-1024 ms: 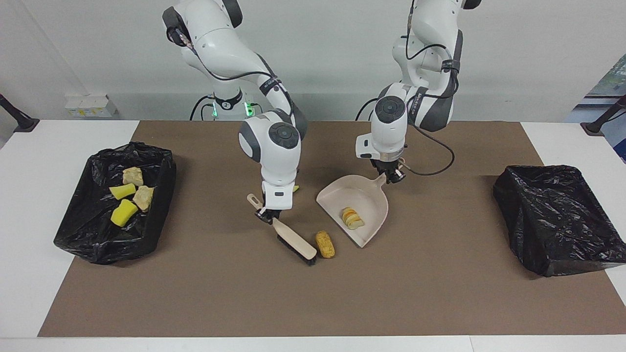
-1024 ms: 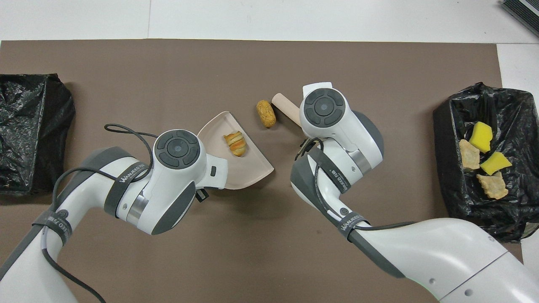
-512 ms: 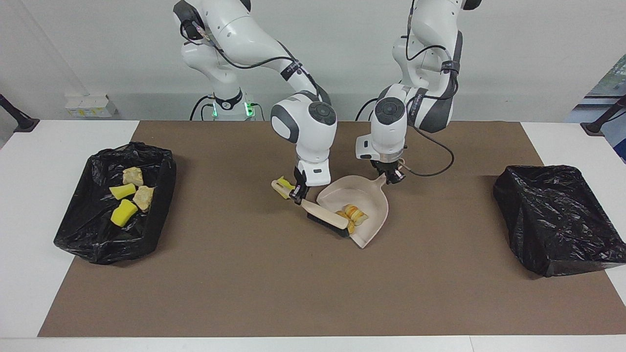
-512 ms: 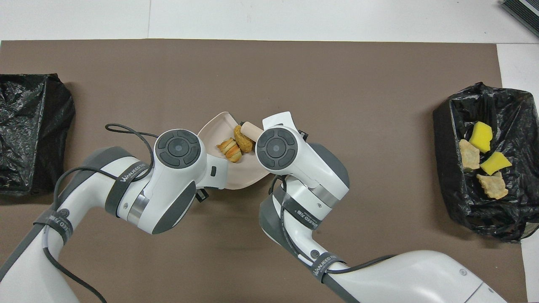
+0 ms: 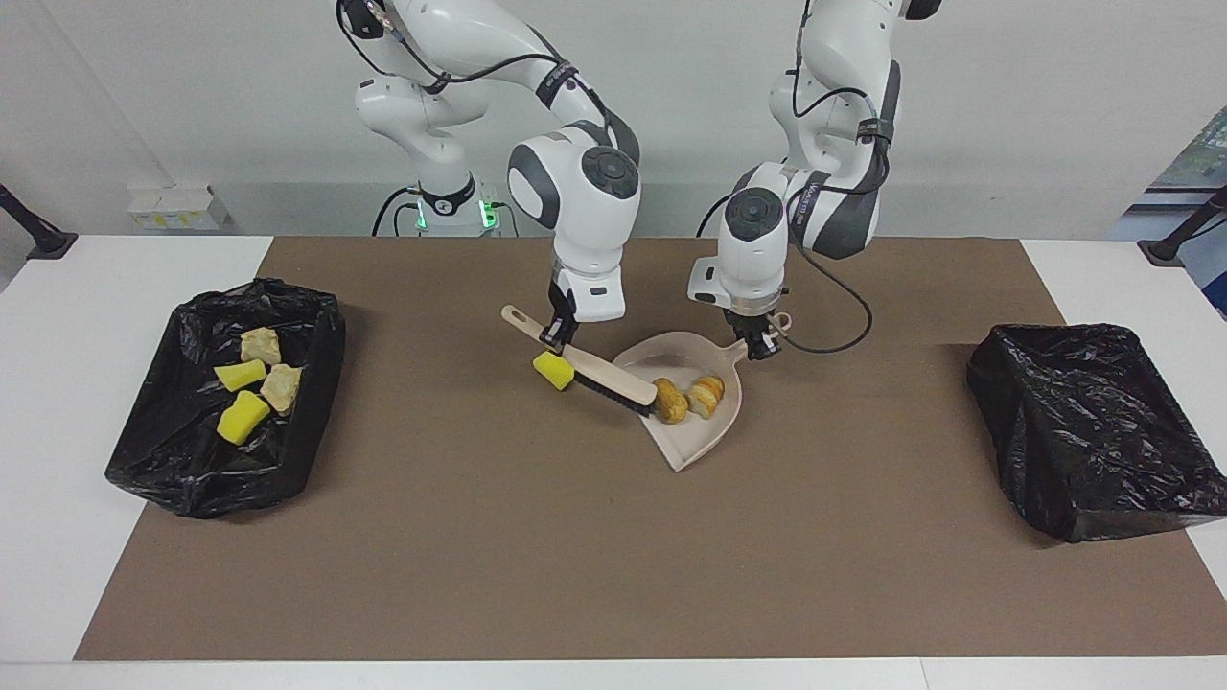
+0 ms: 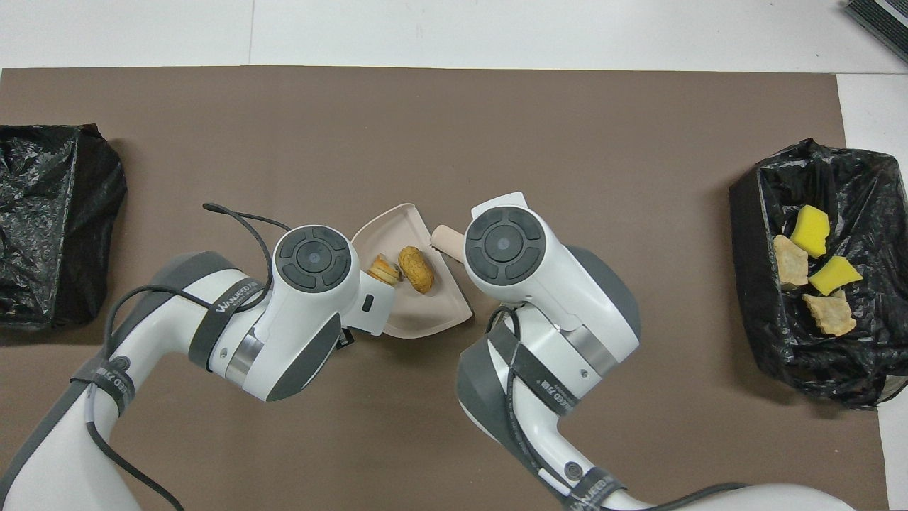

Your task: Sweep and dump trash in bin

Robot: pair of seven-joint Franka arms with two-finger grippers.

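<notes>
**Two lumps in the dustpan, one sponge left**

The left pincer (image 5: 762, 347) grips the dustpan (image 5: 692, 433) handle; a croissant and a peanut lie below it. The right pincer (image 5: 556, 335) holds the brush (image 5: 602, 376), its length slanting toward the dustpan. A yellow sponge (image 5: 553, 370) lies just under it.

This place is a robotics laboratory, not a home. Two white robot arms (image 5: 575, 182) stand on fixed bases at the edge of a white table (image 5: 57, 316), and black cables (image 5: 844, 326) hang along them. A plain brown mat (image 5: 613, 556) covers the middle of the table as a work field. At each end of the mat stands a bin lined with a black plastic bag (image 5: 1083, 431). The wall (image 5: 1035, 115) at the robots' end is bare and light grey. On the table edge near it sits a white power strip (image 5: 177, 206), and dark camera stands (image 5: 34, 230) are fixed at the corners.
</notes>
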